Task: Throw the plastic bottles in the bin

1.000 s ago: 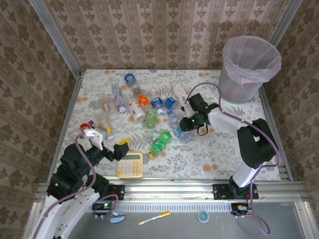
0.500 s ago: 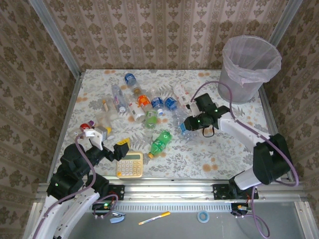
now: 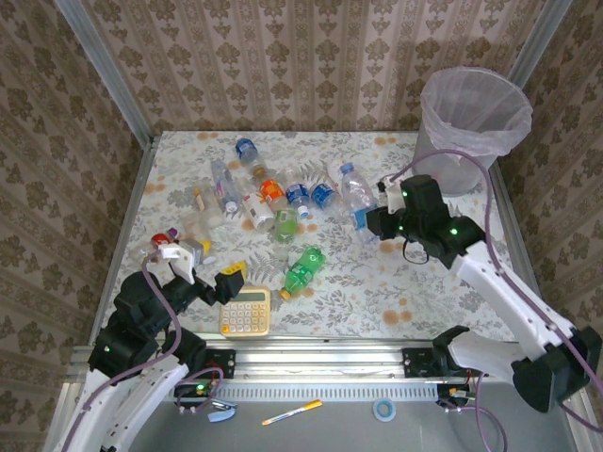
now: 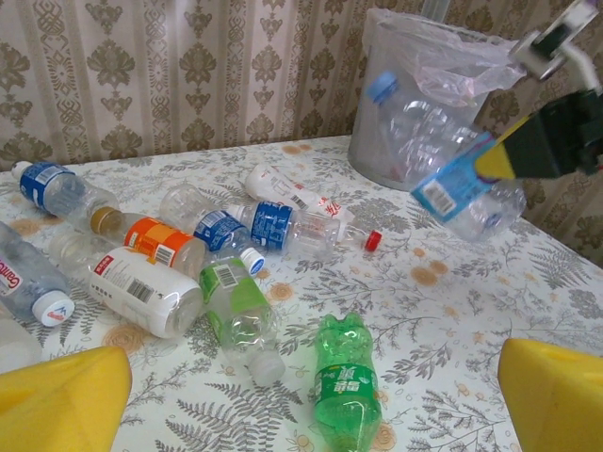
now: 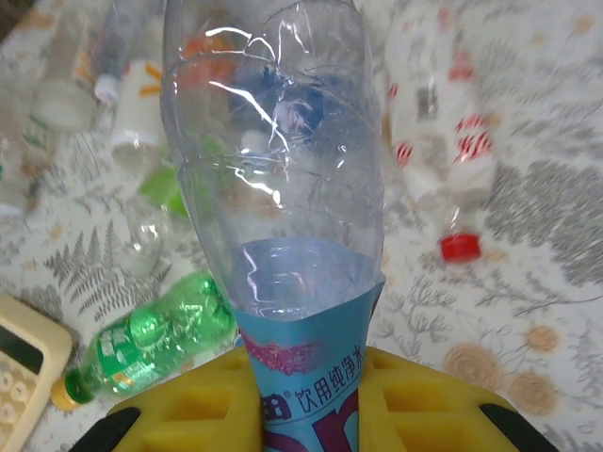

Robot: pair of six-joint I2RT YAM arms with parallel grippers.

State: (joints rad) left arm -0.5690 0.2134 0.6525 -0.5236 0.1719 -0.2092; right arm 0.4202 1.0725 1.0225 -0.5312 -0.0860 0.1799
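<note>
My right gripper [image 3: 370, 222] is shut on a clear bottle with a blue label [image 3: 355, 191], holding it above the table to the left of the bin [image 3: 443, 174]. In the right wrist view the bottle [image 5: 283, 179] sticks up out of the yellow pads [image 5: 188, 414], squeezed at its label. From the left wrist the held bottle [image 4: 457, 174] hangs in front of the bin [image 4: 375, 141]. Several plastic bottles [image 3: 273, 193] lie scattered mid-table, with a green one [image 3: 303, 268] nearest. My left gripper [image 3: 213, 265] stands open and empty at the near left, the green bottle [image 4: 347, 386] in front of it.
A yellow calculator [image 3: 246, 311] lies at the near edge beside the left gripper. Patterned walls close off the table's back and sides. The bin stands in the far right corner. A red-capped bottle [image 5: 452, 169] lies below the right gripper.
The right gripper has closed on the blue-labelled bottle, lifted it off the table and carried it right, toward the bin. The left arm has not moved.
</note>
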